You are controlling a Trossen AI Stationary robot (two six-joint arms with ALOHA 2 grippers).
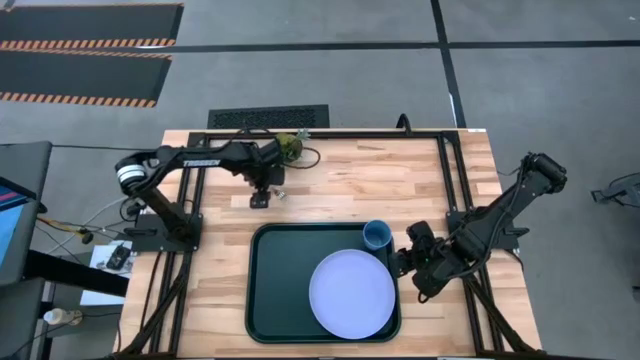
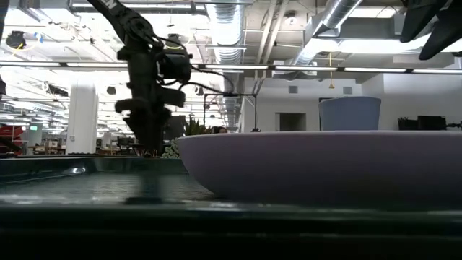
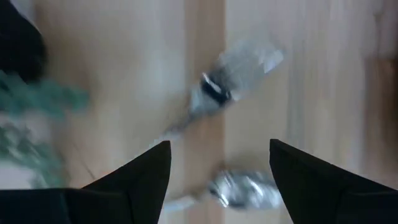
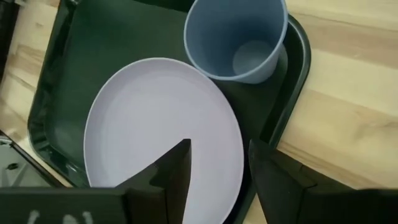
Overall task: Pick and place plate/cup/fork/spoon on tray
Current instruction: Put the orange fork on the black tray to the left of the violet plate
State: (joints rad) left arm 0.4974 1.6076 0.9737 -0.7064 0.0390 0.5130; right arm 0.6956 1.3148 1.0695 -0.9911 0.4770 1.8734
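Note:
The pale lavender-blue plate (image 1: 352, 294) lies flat in the dark green tray (image 1: 275, 300), toward its right side. The small blue cup (image 1: 376, 235) stands upright in the tray's far right corner. The fork's tined silver head (image 3: 249, 59) and the spoon's round silver bowl (image 3: 245, 190) lie on the wood, blurred, and show clearly only in the left wrist view. My left gripper (image 3: 217, 168) is open over them, beyond the tray's far rim (image 1: 262, 192). My right gripper (image 4: 217, 168) is open and empty just right of the tray (image 1: 412, 264).
A small green plant-like thing (image 1: 292, 147) sits at the table's far edge, close to my left gripper. Black frame rails (image 1: 450, 180) run along the table's sides and far edge. Bare wood lies between the tray's far rim and the far edge.

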